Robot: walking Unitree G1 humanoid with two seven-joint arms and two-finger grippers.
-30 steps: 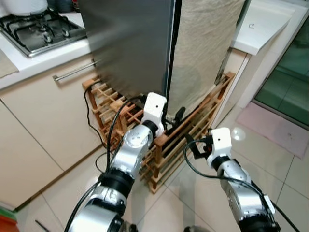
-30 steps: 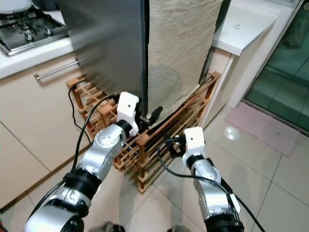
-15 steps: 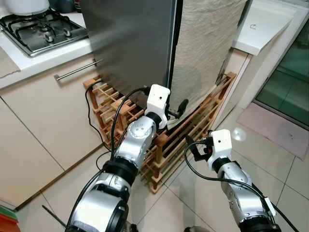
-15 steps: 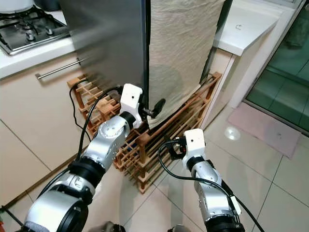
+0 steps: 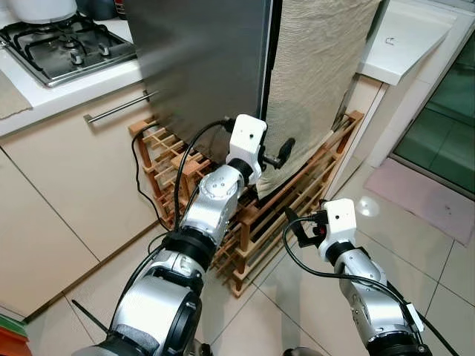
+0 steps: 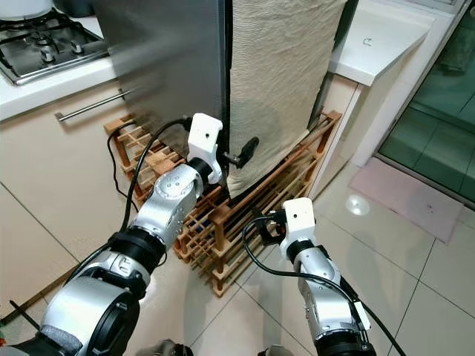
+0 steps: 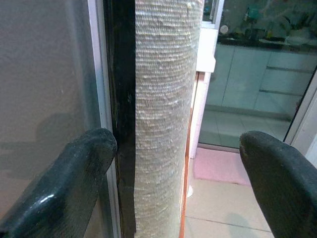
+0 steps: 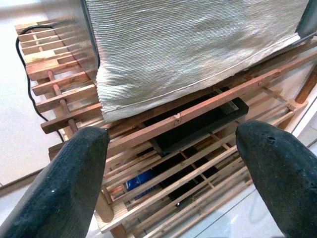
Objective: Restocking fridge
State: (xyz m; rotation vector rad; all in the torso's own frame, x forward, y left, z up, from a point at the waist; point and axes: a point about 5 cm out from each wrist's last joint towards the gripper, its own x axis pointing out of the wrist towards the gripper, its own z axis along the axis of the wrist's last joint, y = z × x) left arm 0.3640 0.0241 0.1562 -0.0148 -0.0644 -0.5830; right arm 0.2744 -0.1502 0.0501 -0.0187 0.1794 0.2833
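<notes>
silver left arm raised, open left hand (image 5: 276,156) at fridge (image 5: 200,67) edge — right hand (image 5: 297,228) open, low

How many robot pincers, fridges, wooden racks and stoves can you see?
Robot pincers: 2 (left pincer, right pincer)
Fridges: 1 (fridge)
Wooden racks: 1 (wooden rack)
Stoves: 1 (stove)
Total: 5

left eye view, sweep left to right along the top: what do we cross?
gas hob → grey fridge door → beige cloth hanging over the fridge front → white countertop → pink mat on the floor, lower down. The open left pincer sits at the door edge beside the cloth.
</notes>
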